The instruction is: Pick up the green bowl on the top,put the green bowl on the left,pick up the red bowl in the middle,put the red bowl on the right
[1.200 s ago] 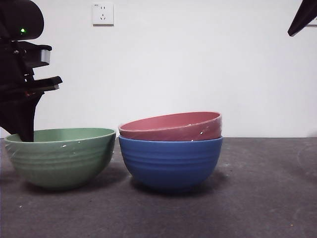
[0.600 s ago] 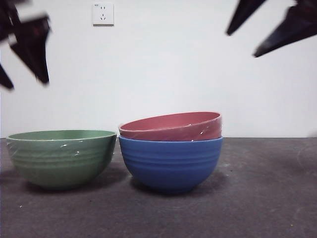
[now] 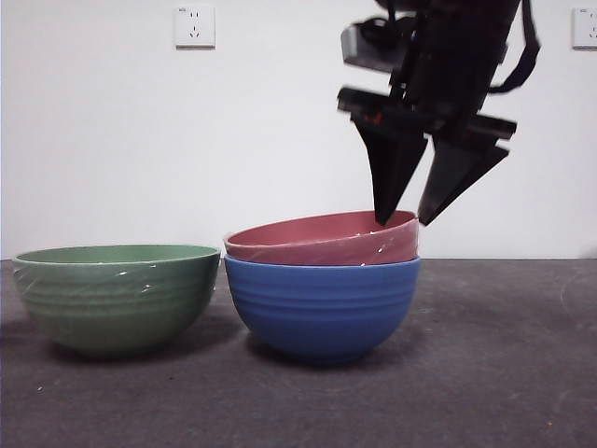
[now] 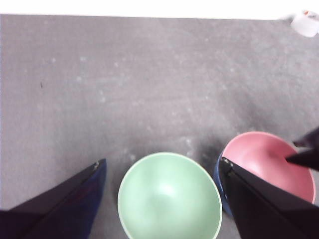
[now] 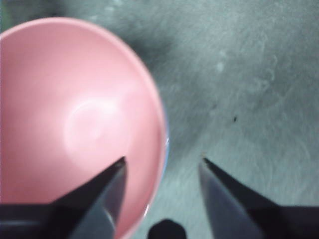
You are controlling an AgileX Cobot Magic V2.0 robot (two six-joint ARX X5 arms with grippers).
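On the table (image 3: 504,373) the green bowl (image 3: 117,294) already sits at left, while the red bowl (image 3: 322,239) rests tilted in the blue bowl (image 3: 322,303), so the right gripper (image 3: 404,220), empty and spread astride its rim, should sink lower before pinching; the left gripper (image 4: 162,167) waits high, open.

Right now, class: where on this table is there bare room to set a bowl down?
Bare tabletop lies beyond the blue bowl, on the side away from the green bowl. Between those bowls it is crowded. The right claw straddles the red bowl's rim.
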